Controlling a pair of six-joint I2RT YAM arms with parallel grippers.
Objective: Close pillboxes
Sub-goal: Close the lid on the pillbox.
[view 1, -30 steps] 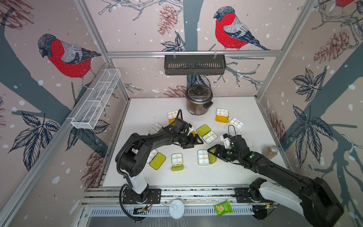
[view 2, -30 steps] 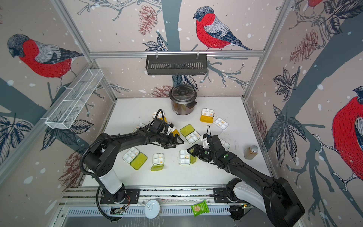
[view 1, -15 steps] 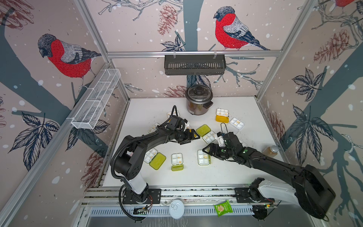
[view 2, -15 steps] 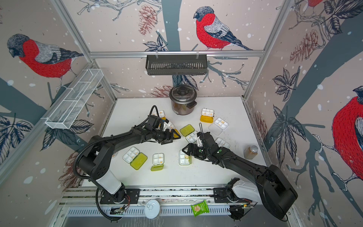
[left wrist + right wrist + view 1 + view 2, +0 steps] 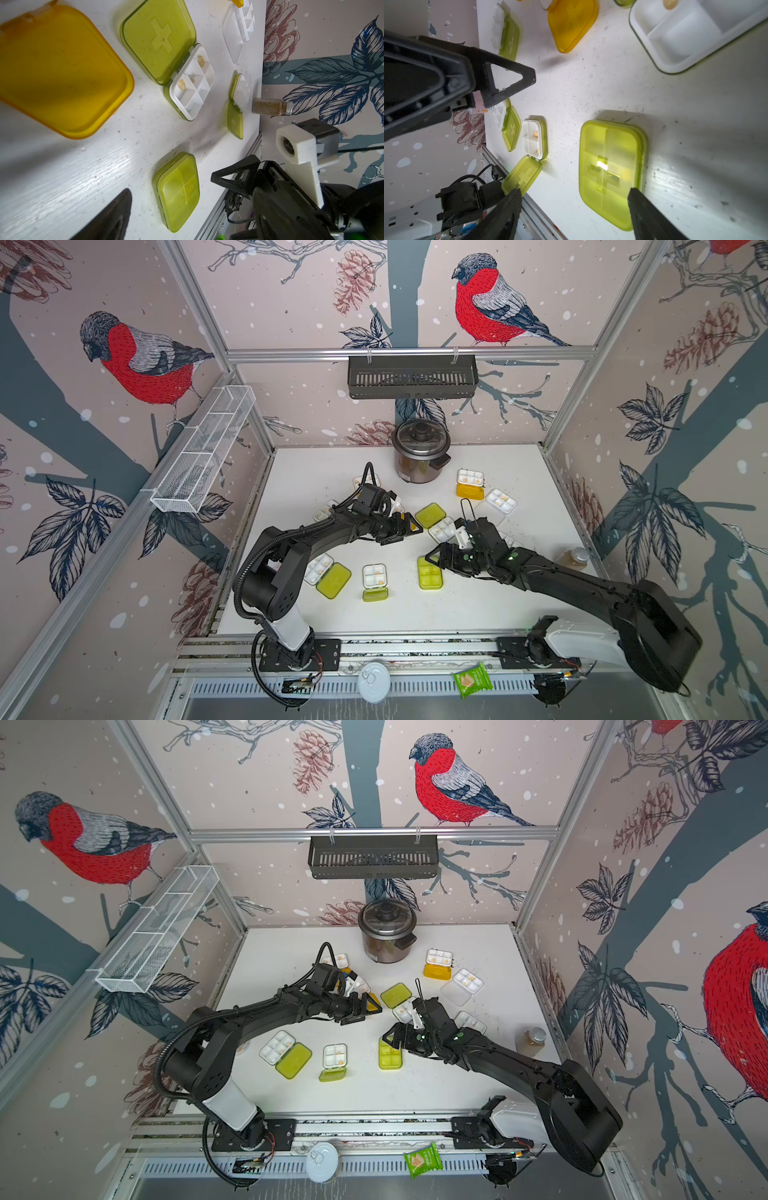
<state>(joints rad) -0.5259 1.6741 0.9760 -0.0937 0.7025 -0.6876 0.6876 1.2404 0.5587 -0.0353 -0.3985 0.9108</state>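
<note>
Lime pillbox (image 5: pixel 430 577) lies shut toward the tabletop's (image 5: pixel 478 605) front edge; right gripper (image 5: pixel 436 558) hovers just above, jaws apart, empty. Left gripper (image 5: pixel 405 529) likewise gapes empty. Press squarely on its free edge so it latches

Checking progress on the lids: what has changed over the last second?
The right end effector swept toward the robot's left, over the front pillbox. Its green lid, open a second ago, now lies shut over the tray. The end effector holds nothing, jaws apart. The left end effector barely moved and stays open above the table. The other pillboxes lie as before.
</note>
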